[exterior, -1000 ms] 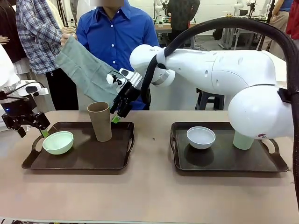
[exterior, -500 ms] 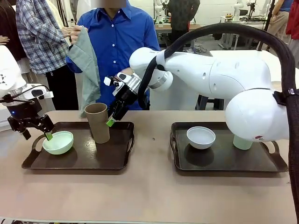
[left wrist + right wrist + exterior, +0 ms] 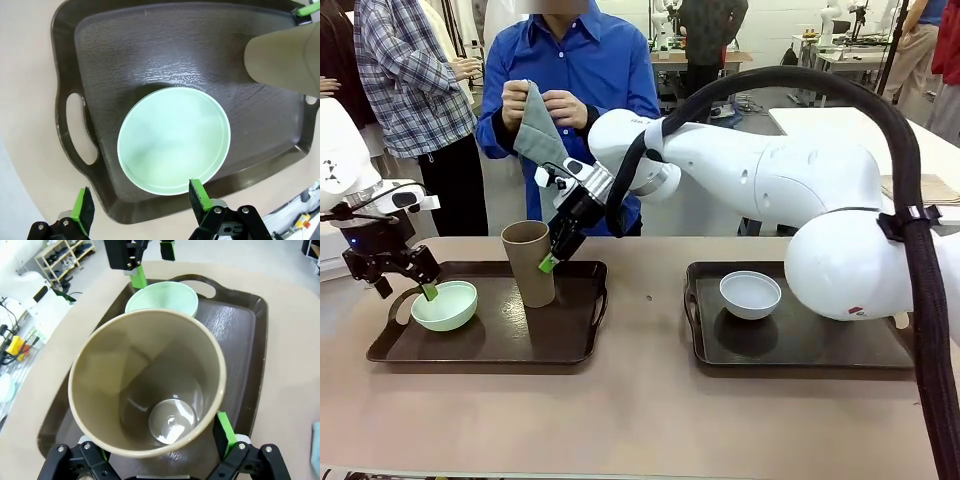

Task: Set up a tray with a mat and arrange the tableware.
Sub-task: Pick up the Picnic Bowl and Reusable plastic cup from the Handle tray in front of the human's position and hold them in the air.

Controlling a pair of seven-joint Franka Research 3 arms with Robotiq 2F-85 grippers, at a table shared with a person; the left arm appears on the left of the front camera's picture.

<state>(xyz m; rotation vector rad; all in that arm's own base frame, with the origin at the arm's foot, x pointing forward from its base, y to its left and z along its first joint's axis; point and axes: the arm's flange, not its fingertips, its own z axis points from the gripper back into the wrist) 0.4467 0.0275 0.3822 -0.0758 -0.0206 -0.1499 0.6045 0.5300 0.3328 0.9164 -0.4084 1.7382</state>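
Front view: the left tool (image 3: 405, 288) hangs spread over the pale green bowl (image 3: 445, 305) in the left tray (image 3: 500, 338). The right tool (image 3: 552, 260) is at the tall brown cup (image 3: 528, 262) beside that bowl. A white bowl (image 3: 750, 294) sits in the right tray (image 3: 800, 345).

Left wrist view: the left tool (image 3: 141, 200) is wide and empty at the bowl's (image 3: 174, 140) rim.

Right wrist view: the right tool (image 3: 162, 445) stands wide astride the empty cup (image 3: 125, 390); I cannot tell if it touches.

Nothing legible.
A small red mark (image 3: 856, 311) is sitting on the white right arm (image 3: 770, 180), too tiny to read.

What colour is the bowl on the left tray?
Pale green bowl, plain, no pattern; the left wrist view shows it best.
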